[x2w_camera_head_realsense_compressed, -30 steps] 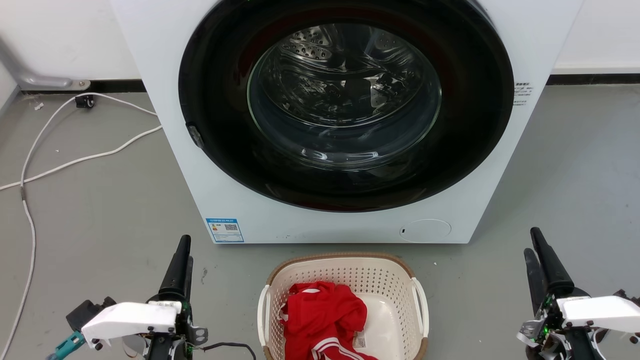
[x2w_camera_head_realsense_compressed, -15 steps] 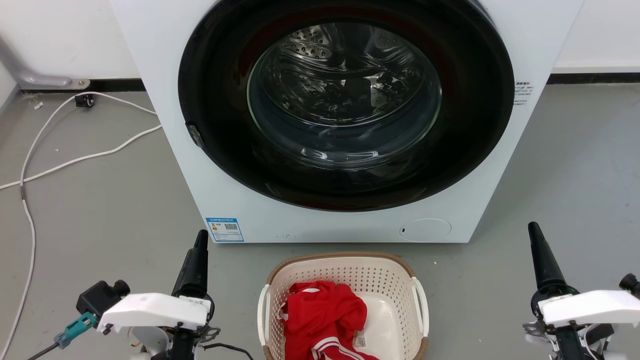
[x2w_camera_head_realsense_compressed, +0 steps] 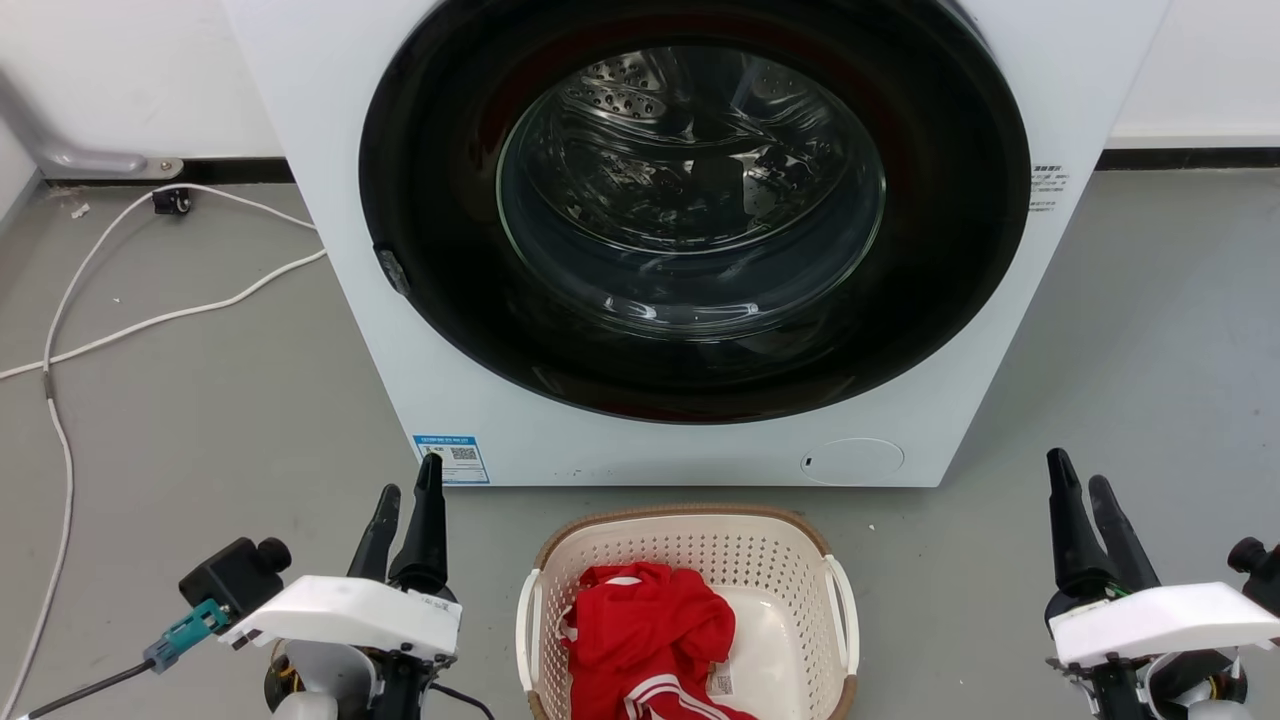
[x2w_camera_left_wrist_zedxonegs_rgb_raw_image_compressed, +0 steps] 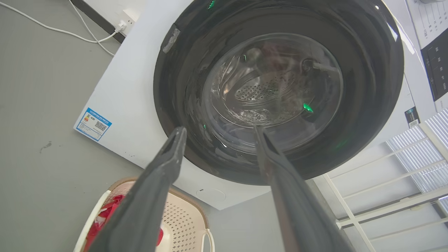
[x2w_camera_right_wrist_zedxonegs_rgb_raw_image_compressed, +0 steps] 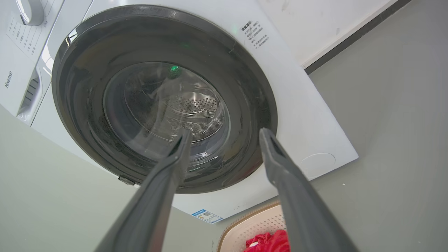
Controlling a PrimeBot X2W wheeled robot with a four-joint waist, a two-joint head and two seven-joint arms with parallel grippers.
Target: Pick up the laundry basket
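Note:
The laundry basket [x2w_camera_head_realsense_compressed: 682,513] stands on the floor in front of the washing machine, cream perforated plastic with a brown rim and white side handles. A red garment [x2w_camera_head_realsense_compressed: 650,630] lies inside it. My left gripper [x2w_camera_head_realsense_compressed: 410,476] hovers open to the basket's left, with nothing between its fingers. To the basket's right, further off, my right gripper [x2w_camera_head_realsense_compressed: 1077,468] is open and empty too. In the left wrist view the left gripper [x2w_camera_left_wrist_zedxonegs_rgb_raw_image_compressed: 219,129] points at the machine door, with the basket [x2w_camera_left_wrist_zedxonegs_rgb_raw_image_compressed: 182,224] low beside it. The right gripper [x2w_camera_right_wrist_zedxonegs_rgb_raw_image_compressed: 225,131] does likewise, with the basket [x2w_camera_right_wrist_zedxonegs_rgb_raw_image_compressed: 260,220] at the bottom edge.
The white washing machine [x2w_camera_head_realsense_compressed: 330,200] with its dark round door [x2w_camera_head_realsense_compressed: 690,200] shut rises just behind the basket. White cables [x2w_camera_head_realsense_compressed: 60,330] trail over the grey floor at the left. A white rack [x2w_camera_left_wrist_zedxonegs_rgb_raw_image_compressed: 385,196] stands beside the machine.
My left gripper has moved right, nearer the basket, and turned so both fingers show apart. The right gripper has turned likewise and stayed about where it was. The basket has not moved.

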